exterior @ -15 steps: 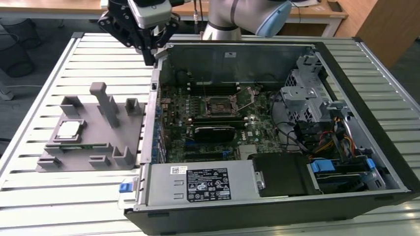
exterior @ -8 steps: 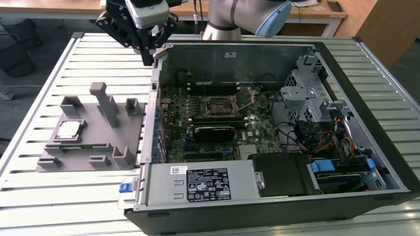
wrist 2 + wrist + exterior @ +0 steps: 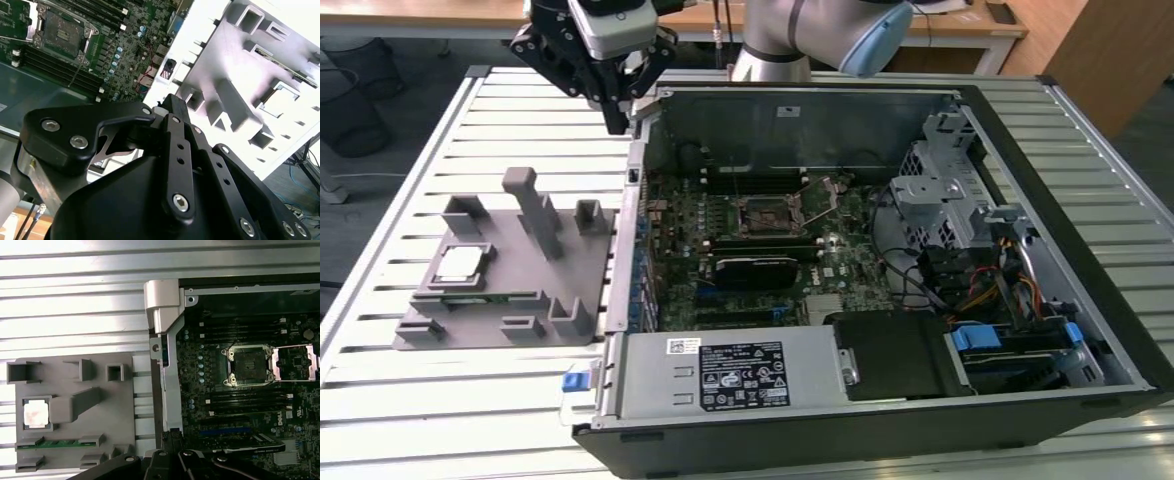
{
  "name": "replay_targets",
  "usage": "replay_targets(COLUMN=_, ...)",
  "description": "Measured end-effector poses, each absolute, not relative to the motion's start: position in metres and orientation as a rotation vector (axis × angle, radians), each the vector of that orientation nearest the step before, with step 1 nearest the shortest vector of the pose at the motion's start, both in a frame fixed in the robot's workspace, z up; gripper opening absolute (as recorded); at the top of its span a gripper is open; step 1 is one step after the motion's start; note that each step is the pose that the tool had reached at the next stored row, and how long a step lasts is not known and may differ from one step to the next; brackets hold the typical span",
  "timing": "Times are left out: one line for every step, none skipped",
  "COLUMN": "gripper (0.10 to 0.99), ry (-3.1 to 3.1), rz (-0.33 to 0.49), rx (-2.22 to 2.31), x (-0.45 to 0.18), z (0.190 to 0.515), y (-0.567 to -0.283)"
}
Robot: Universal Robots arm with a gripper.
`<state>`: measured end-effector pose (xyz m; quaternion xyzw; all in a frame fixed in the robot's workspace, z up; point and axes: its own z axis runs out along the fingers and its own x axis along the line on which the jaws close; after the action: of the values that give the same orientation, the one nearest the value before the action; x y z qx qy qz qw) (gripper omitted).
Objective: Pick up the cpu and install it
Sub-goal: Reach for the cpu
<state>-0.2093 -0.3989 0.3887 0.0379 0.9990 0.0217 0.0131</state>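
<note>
The cpu (image 3: 460, 265) is a small silvery-white square chip lying flat in a pocket of the grey fixture (image 3: 520, 290), on the table at the exterior view's left; the first wrist view shows the cpu (image 3: 36, 414) in the fixture (image 3: 95, 425) too. The black socket frame (image 3: 767, 213) sits empty on the motherboard inside the open computer case, also seen in both wrist views as the socket (image 3: 248, 366) (image 3: 60, 32). My gripper (image 3: 619, 118) hangs high over the case's far corner, well apart from the cpu, holding nothing that I can see.
The open case (image 3: 1067, 200) takes the table's middle and the exterior view's right, with drive cages, cables and a power supply (image 3: 734, 370) inside. Tall grey posts (image 3: 534, 210) rise from the fixture beside the cpu. The slatted metal table (image 3: 440, 400) runs on around both.
</note>
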Motion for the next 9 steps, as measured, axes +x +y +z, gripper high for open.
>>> replay_targets(gripper=0.106, ry=3.112, rz=0.068, rx=0.118, x=-0.2098, z=0.3886, y=-0.3989)
replay_targets(gripper=0.106, ry=3.112, rz=0.068, rx=0.118, x=-0.2102, z=0.3886, y=-0.3989)
replay_targets(gripper=0.106, ry=3.112, rz=0.068, rx=0.118, x=-0.2107, z=0.3886, y=-0.3989)
replay_targets(gripper=0.106, ry=3.112, rz=0.068, rx=0.118, x=-0.2111, z=0.3885, y=-0.3989)
replay_targets(gripper=0.106, ry=3.112, rz=0.068, rx=0.118, x=-0.2116, z=0.3885, y=-0.3989)
replay_targets(gripper=0.106, ry=3.112, rz=0.068, rx=0.118, x=-0.2121, z=0.3884, y=-0.3989)
replay_targets(gripper=0.106, ry=3.113, rz=0.068, rx=0.118, x=-0.2126, z=0.3884, y=-0.3989)
replay_targets(gripper=0.106, ry=3.113, rz=0.068, rx=0.118, x=-0.2129, z=0.3884, y=-0.3989)
replay_targets(gripper=0.106, ry=3.113, rz=0.068, rx=0.118, x=-0.2132, z=0.3883, y=-0.3989)
